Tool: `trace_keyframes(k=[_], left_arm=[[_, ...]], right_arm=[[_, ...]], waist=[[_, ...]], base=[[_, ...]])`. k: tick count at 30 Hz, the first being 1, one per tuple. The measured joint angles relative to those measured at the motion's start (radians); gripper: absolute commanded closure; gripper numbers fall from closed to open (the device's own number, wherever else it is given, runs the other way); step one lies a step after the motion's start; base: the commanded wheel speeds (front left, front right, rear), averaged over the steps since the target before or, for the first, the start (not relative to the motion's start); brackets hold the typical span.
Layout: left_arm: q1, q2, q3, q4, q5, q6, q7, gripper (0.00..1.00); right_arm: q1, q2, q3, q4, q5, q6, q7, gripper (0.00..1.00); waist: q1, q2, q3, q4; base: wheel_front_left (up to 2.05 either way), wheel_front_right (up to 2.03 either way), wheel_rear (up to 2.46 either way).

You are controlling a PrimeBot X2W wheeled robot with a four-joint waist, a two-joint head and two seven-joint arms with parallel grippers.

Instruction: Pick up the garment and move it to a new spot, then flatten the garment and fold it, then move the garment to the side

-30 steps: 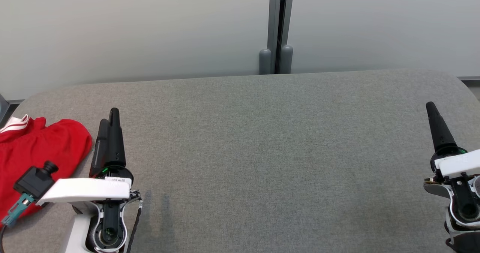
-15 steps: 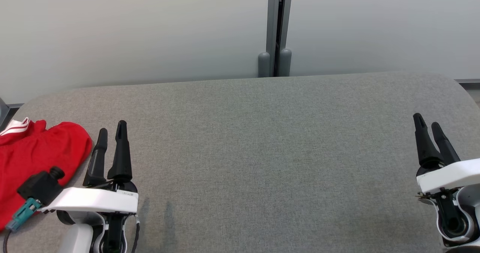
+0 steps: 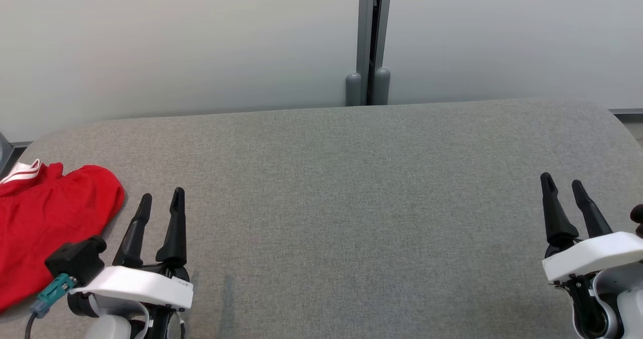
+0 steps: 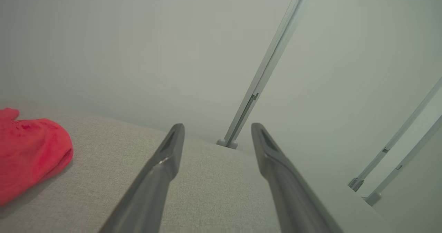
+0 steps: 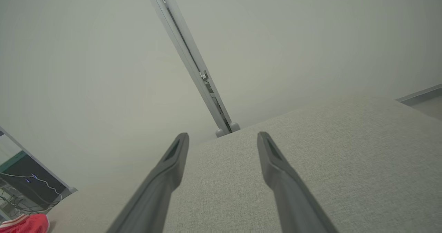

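I have both arms low at the near edge of the grey cloth-covered bench, fingers pointing away from me toward the pale wall. My left hand sits at the lower left with its two dark fingers spread apart and nothing between them. The left wrist camera confirms the gap, with bench cloth and wall visible through it. My right hand is well apart from it at the lower right, likewise spread wide and holding nothing. The red garment lies rumpled at the bench's left end, near the left hand on its outer side, and neither finger touches it. A white-striped edge shows at its far corner. A grey post splits the wall behind the middle of the bench.
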Motion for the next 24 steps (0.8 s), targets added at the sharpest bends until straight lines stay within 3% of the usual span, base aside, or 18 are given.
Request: trace_keyframes(k=[24], left_arm=[[0.027,0.030,-0.015,0.050,0.236,0.036,0.024,0.00]], right_arm=[[0.044,0.024,0.037,0.037,-0.278,0.001,-0.099,0.00]], waist=[[0.0000,0.0000,-0.002,-0.006]], base=[[0.00,0.00,0.00]])
